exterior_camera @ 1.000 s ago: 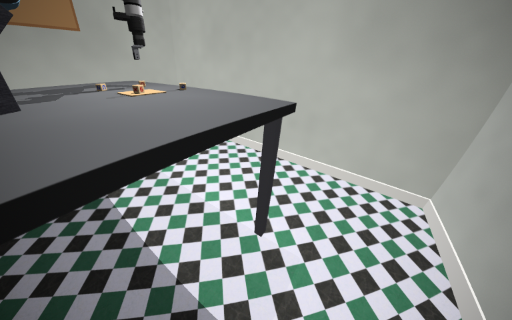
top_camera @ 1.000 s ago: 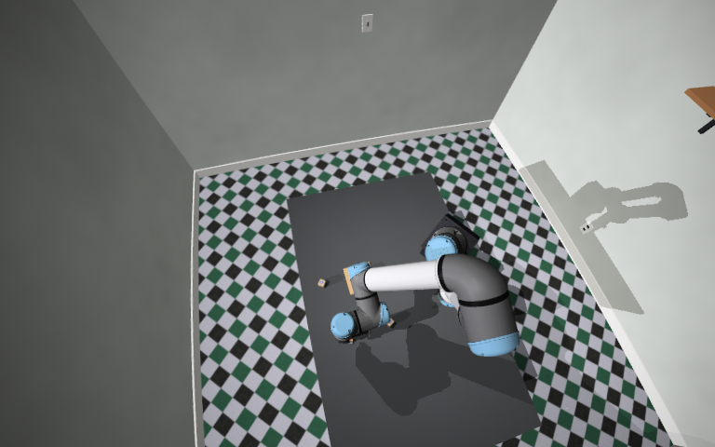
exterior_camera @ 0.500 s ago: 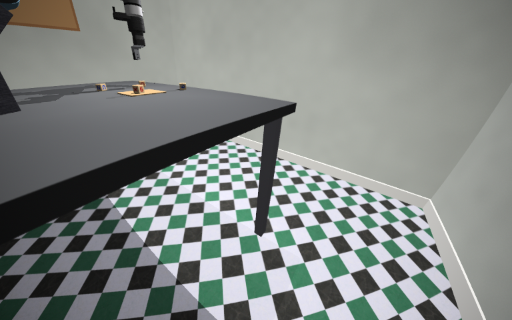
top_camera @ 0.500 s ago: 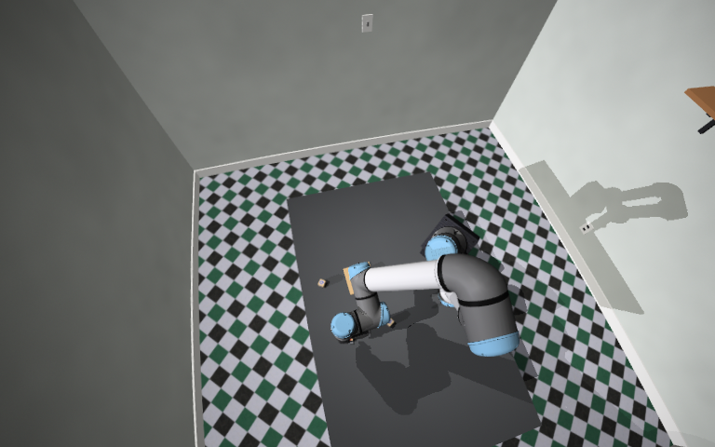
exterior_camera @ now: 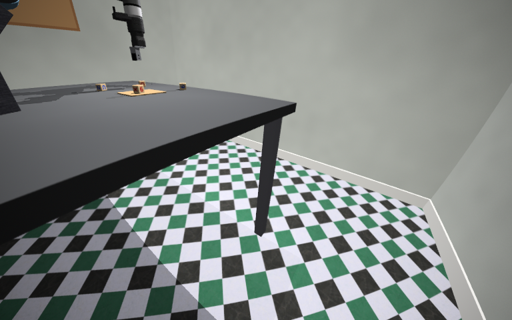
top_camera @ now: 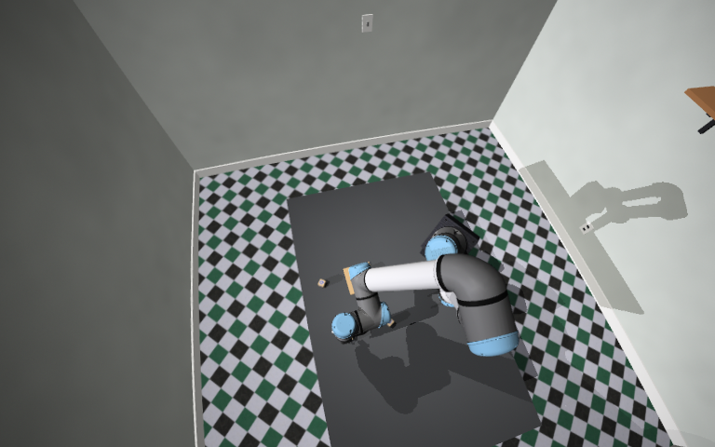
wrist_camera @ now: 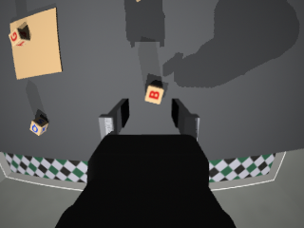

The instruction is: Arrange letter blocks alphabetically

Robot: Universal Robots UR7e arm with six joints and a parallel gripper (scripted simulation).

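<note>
Gripper [exterior_camera: 136,57] [wrist_camera: 150,107] comes first, close to the wrist camera, with its jaws wide apart and nothing between them. Going left to right in that view, the mat [top_camera: 347,281] [exterior_camera: 153,92] [wrist_camera: 43,52] is at the far left. On it sits the G block [exterior_camera: 138,89] [wrist_camera: 16,35], by the mat's left edge; I cannot tell if it is fully on. Next, near left, the round-letter block [top_camera: 322,282] [exterior_camera: 183,86] [wrist_camera: 37,126] is off the mat. Its letter may be O or Q. Then a bit of the last block [top_camera: 391,322] [exterior_camera: 101,87] peeks in at the far side, top too cut off to read. The B block [exterior_camera: 141,83] [wrist_camera: 154,94] is off the mat, just past the open jaws.

So the row is not made yet. One block is on the mat and three are off. B likely needs to go left of G, turned upright, with the round letter on G's right. I count four blocks, one mat and one gripper.

Gripper [exterior_camera: 135,59] [wrist_camera: 150,107] fingers, broader in outline from the exterior than a second ago (cause unclear)
</note>
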